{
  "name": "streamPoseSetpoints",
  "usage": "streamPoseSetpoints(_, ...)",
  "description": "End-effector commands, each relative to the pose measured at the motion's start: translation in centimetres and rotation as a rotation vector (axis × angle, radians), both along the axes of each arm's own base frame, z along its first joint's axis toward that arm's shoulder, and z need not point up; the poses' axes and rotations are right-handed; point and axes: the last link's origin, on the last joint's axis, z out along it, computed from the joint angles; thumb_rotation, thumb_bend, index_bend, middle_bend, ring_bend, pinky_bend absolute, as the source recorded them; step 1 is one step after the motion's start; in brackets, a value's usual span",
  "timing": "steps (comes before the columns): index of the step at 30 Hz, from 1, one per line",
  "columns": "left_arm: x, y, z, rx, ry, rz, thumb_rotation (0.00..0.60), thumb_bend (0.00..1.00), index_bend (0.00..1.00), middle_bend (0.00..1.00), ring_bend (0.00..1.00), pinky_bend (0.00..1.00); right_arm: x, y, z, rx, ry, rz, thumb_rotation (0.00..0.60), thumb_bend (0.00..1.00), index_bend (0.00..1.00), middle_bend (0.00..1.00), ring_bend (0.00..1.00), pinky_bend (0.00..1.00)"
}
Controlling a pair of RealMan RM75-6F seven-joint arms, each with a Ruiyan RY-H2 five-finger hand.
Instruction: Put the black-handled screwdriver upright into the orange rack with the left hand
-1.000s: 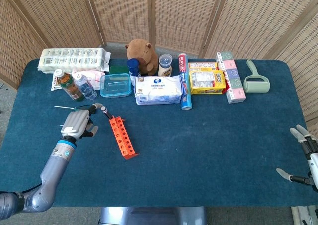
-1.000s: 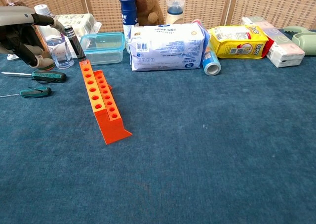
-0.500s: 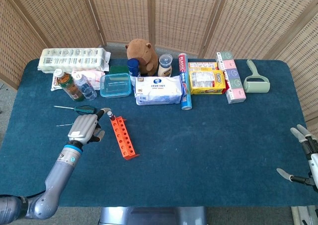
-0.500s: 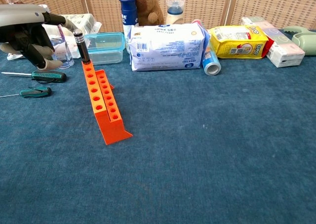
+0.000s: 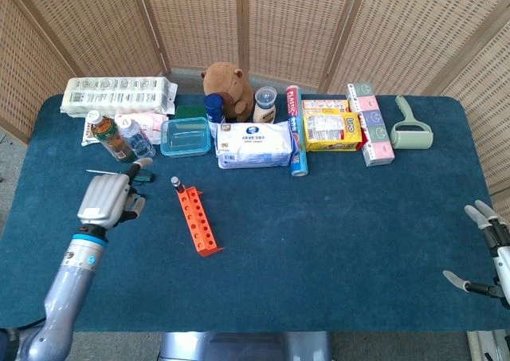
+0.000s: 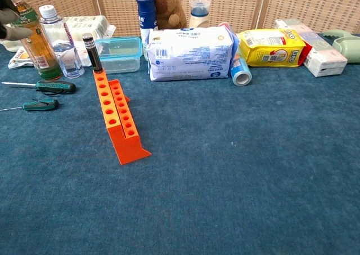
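The black-handled screwdriver (image 6: 90, 52) stands upright in the far end hole of the orange rack (image 6: 115, 114), handle up, touched by nothing. The left robot hand (image 5: 104, 199) sits to the left of the rack, clear of the screwdriver, with blue cloth showing between them; it holds nothing and its fingers are loosely apart. In the chest view only a sliver of it shows at the top left corner. Two green-handled screwdrivers (image 6: 54, 86) lie flat just left of the rack, partly hidden by the left robot hand in the head view. The right robot hand (image 5: 488, 249) is at the right edge of the surface (image 5: 343, 241), fingers spread and empty, well apart from the rack. Behind the rack a drink bottle (image 6: 37, 41), a water bottle (image 6: 59, 41) and a clear lidded box (image 6: 118, 53) crowd the far side; the near half of the surface and the stretch to the right of the rack are bare cloth. Against the frames 0.5 s and 1.0 s back: the left robot hand then had its fingertips on the handle, tilted at first and upright half a second later; it has since let go and drawn back to the left. The rack lies where it did.
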Motion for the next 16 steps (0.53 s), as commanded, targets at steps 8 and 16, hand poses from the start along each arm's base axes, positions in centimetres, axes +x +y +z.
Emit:
streamPoseSetpoints(8, -8.6, -4.6, 3.4, 0.067, 0.117, -0.034, 0.600, 0.17, 0.00, 0.00, 0.00, 0.36, 0.1, 0.0, -0.1, -0.007, 0.010, -0.003, 0.600, 0.05, 0.06, 0.00, 0.00, 0.00)
streamPoseSetpoints(16, -14.3, -10.1, 3.9, 0.157, 0.172, -0.032, 0.600, 0.14, 0.00, 0.00, 0.00, 0.16, 0.2, 0.1, -0.3, -0.013, 0.026, -0.001, 0.600, 0.05, 0.06, 0.00, 0.00, 0.00)
